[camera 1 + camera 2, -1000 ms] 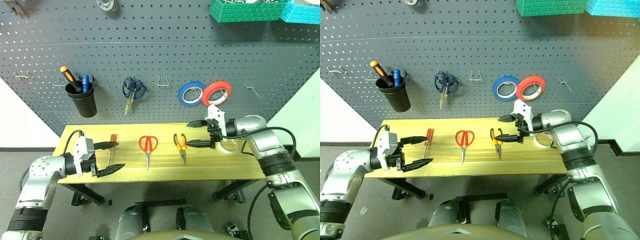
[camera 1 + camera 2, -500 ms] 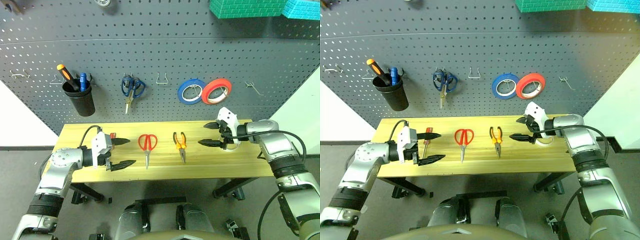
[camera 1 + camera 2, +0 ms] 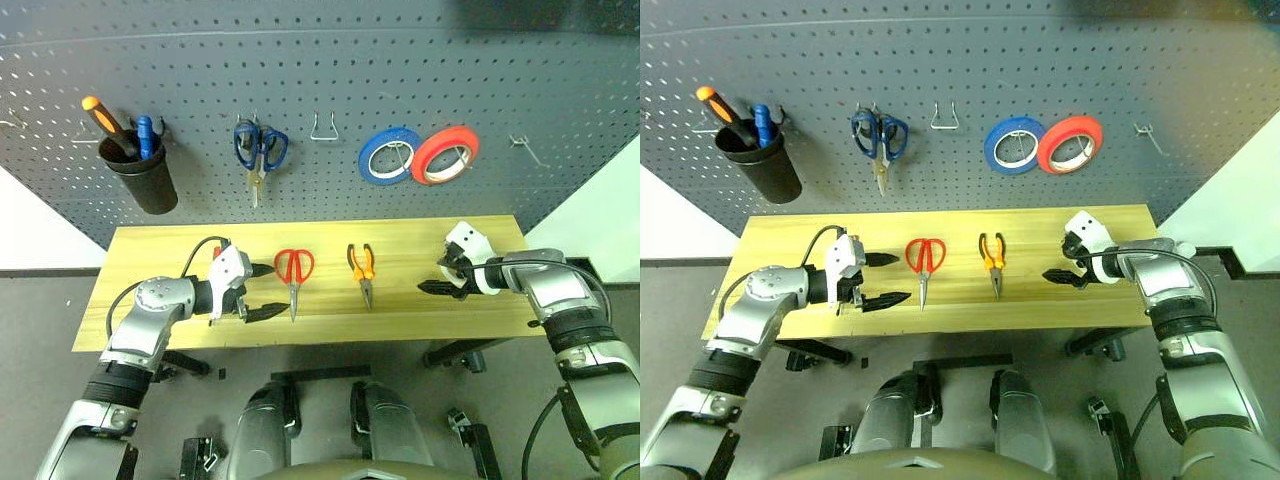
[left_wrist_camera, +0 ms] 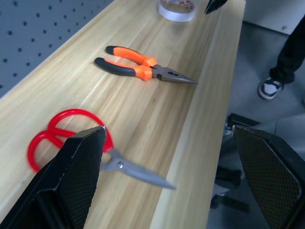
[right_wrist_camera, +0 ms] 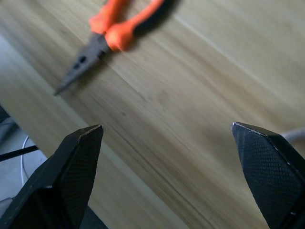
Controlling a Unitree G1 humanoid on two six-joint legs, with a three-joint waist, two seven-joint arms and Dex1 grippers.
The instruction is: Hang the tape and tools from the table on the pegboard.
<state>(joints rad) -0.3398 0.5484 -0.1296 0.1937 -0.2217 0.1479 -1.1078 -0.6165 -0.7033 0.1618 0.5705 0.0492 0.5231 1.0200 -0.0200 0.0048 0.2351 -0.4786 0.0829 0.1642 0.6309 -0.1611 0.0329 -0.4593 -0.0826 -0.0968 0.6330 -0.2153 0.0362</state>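
cup (image 3: 142, 180) on pegboard (image 3: 330, 90) (two handles inside)

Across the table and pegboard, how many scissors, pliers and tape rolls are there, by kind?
Scissors: 2 (red scissors, blue scissors)
Pliers: 1 (pliers)
Tape rolls: 3 (blue tape roll, red tape roll, cream-white tape roll)
Total: 6
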